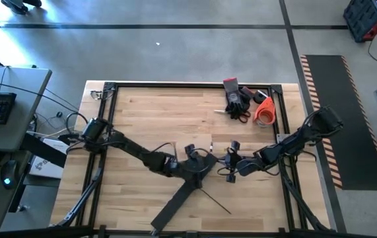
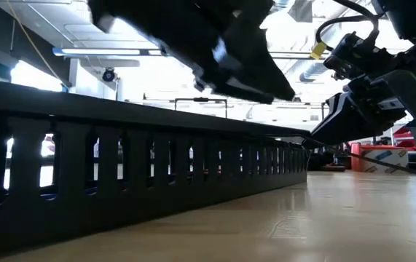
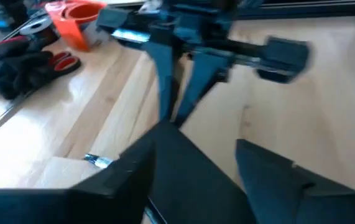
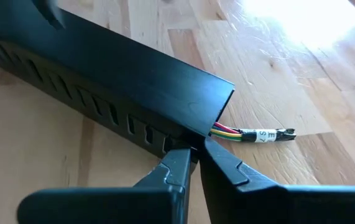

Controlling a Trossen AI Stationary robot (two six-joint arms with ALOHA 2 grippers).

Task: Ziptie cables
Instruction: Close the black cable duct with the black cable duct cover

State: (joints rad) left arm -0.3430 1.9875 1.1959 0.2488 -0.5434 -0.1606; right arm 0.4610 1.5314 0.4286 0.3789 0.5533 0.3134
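Observation:
A long black bar with slotted sides point(image 1: 175, 205) lies flat on the table, running from the near edge toward the middle. Thin coloured cables with a white label point(image 4: 252, 134) stick out of its end point(image 4: 224, 99) and rest on the wood. My right gripper point(image 4: 196, 151) is shut, with its tips at the lower corner of that end, beside the spot where the cables come out. My left gripper point(image 3: 193, 158) is open and stands over the same end point(image 1: 191, 162), one finger point(image 3: 121, 177) on each side of the bar. A thin dark strand point(image 1: 214, 201) lies near the bar. My right gripper comes slanting down from the table's right side. Its shut fingertips point(image 4: 180, 158) meet at the lower corner of the bar's end wall point(image 4: 186, 140). I cannot tell whether anything is pinched between them. The bar stays flat on the table.
Black gloves point(image 1: 236, 99), red-handled scissors point(image 1: 241, 116) and an orange roll point(image 1: 264, 111) sit at the far right corner. A black frame rail point(image 1: 188, 84) runs along the table's edges. Bare wood lies left of the bar and at the far middle.

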